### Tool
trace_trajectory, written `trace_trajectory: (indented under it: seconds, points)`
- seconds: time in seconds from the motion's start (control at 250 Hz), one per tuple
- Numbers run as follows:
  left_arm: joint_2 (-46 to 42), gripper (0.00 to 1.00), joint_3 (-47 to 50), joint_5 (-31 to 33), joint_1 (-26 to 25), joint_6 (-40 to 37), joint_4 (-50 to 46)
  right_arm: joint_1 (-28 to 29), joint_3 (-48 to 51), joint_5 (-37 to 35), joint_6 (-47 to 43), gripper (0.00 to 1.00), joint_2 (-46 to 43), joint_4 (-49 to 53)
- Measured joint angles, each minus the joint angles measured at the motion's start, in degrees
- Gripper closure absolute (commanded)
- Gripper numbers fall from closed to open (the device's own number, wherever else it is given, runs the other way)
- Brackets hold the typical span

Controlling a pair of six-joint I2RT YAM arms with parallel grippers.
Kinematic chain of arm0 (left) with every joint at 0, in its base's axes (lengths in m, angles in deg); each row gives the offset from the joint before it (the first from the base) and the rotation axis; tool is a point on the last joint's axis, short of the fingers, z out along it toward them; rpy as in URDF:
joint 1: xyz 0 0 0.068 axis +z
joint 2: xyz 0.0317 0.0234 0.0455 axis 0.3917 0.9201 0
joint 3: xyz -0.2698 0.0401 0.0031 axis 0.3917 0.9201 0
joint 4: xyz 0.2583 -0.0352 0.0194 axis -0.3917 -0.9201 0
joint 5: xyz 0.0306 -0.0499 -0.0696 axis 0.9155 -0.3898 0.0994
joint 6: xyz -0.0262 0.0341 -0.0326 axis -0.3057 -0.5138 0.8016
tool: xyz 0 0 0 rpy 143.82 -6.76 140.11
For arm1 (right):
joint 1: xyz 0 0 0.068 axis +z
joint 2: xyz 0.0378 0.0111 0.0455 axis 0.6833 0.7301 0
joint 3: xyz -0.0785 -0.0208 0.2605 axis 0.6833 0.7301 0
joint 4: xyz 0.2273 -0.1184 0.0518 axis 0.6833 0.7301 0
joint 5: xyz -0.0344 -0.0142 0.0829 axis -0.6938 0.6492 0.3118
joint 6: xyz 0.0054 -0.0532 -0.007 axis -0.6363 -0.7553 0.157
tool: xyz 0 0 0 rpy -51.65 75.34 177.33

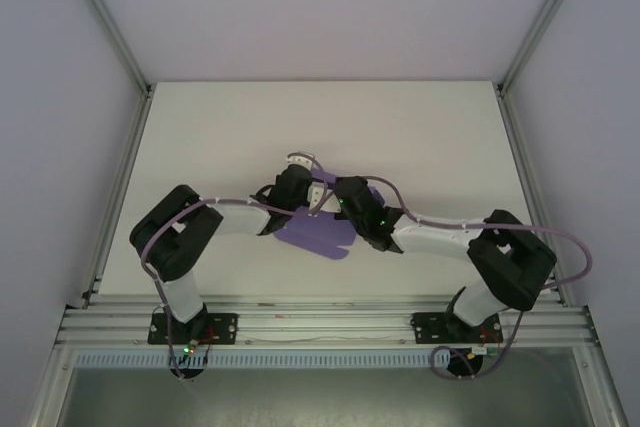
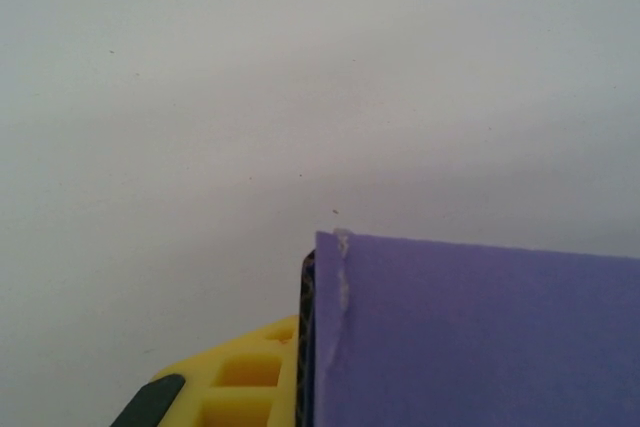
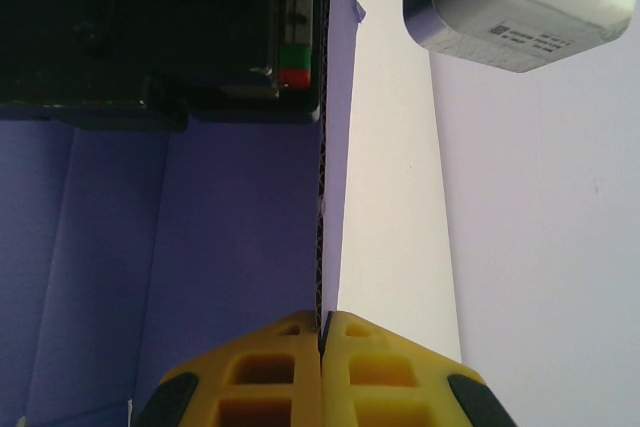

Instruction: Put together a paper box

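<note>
Box position: I am finding the paper box (image 1: 318,235) near the middle of the table (image 1: 420,137), between the two wrists. Part of it is lying flat and one panel is standing on edge (the right wrist view is looking straight along that panel).
Right end effector: the right gripper (image 3: 322,345) is clamping the raised panel's edge, its yellow pads meeting on the card with no gap.
Left end effector: the left gripper (image 2: 308,372) is closed as well. A corner of the purple card is sitting against its one visible finger (image 2: 240,382) and is hiding the other, so I am judging that it is pinching the box too.
Handling: I am treating the card as very light, thin and springy. It is likely to be creasing along its scores, but buckling or tearing if I pull the two grips apart.
Where to hold: I am favouring panel edges close to a fold line, away from the scuffed corner.
Edges: the side rails (image 1: 118,187) and the enclosure walls (image 1: 60,97) are standing well apart from the work.
Open room: bare tabletop is lying beyond and to both sides. The wrists themselves are crowding each other, so I am planning only small moves.
</note>
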Motion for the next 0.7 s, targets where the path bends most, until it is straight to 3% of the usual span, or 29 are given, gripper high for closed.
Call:
trace_trajectory:
  seconds: [0.04, 0.236, 0.496, 0.592, 0.7]
  points:
    - [0.0, 0.79, 0.0, -0.2, 0.0, 0.0, -0.1, 0.0, 0.0, 0.0, 0.0, 1.00, 0.0, 0.0]
    - [-3.5, 0.53, 3.3, -2.0, 1.4, 0.9, -1.6, 0.1, 0.0, 0.6, 0.0, 1.00, 0.0, 0.0]
    - [-10.0, 0.47, 7.3, -5.8, 1.8, 1.4, -3.4, 0.4, 0.0, 1.3, 0.0, 1.00, 0.0, 0.0]
    - [-10.3, 0.39, 7.8, -7.9, 1.8, 1.2, -3.3, 0.4, 0.0, 1.3, 0.0, 1.00, 0.0, -0.1]
    - [-10.4, 0.43, 9.0, -9.4, 1.8, 0.8, -3.5, 0.4, 0.0, 1.3, 0.0, 1.00, 0.0, -0.1]
